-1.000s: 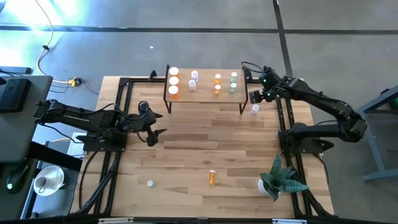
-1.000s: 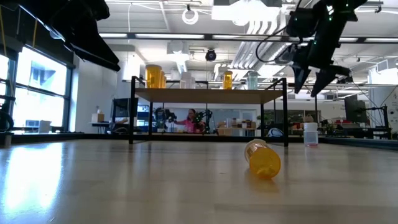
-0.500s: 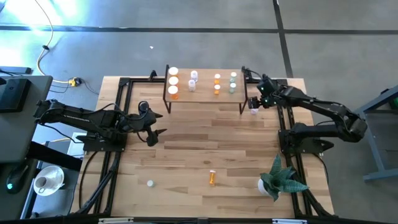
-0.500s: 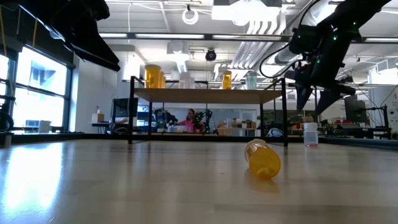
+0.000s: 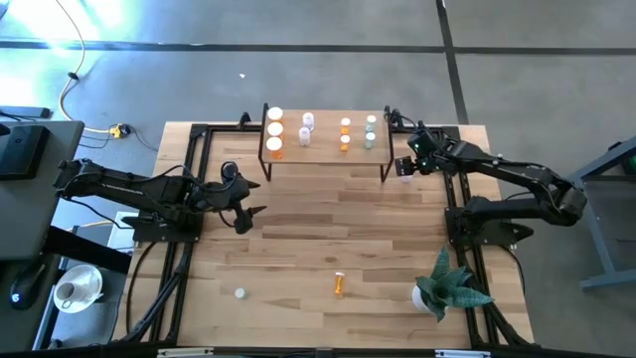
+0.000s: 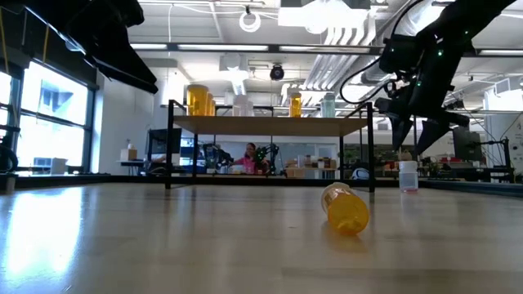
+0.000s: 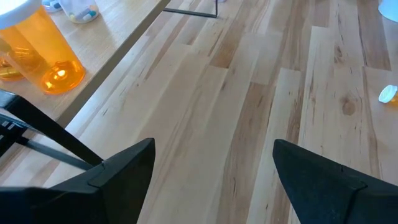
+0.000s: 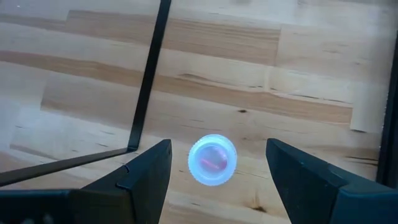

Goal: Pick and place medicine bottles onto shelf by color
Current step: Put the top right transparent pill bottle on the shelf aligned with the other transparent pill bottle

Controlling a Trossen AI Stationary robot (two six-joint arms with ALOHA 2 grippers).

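Note:
The shelf point(image 5: 326, 151) stands at the table's far middle with orange point(image 5: 275, 130), clear point(image 5: 307, 125) and pale green point(image 5: 370, 130) medicine bottles upright on it. A clear bottle point(image 5: 405, 170) stands upright on the table just right of the shelf. My right gripper point(image 8: 214, 183) is open right above it, one finger on each side of its white cap point(image 8: 212, 160), touching nothing. In the low view the fingertips point(image 6: 411, 145) hang a little above this bottle point(image 6: 408, 175). An orange bottle point(image 6: 345, 208) lies on its side near the table's front. My left gripper point(image 5: 248, 212) is open and empty left of centre.
A green spiky plant point(image 5: 449, 283) stands at the near right corner. A small white cap point(image 5: 239, 292) lies near the front left. Black frame rails point(image 5: 194, 189) run along both table sides. The shelf's right leg point(image 8: 146, 81) stands close to my right gripper.
My right gripper has moved toward the table's near edge and come down over the clear bottle, staying open. The shelf with its bottles has shifted slightly toward the table's left.

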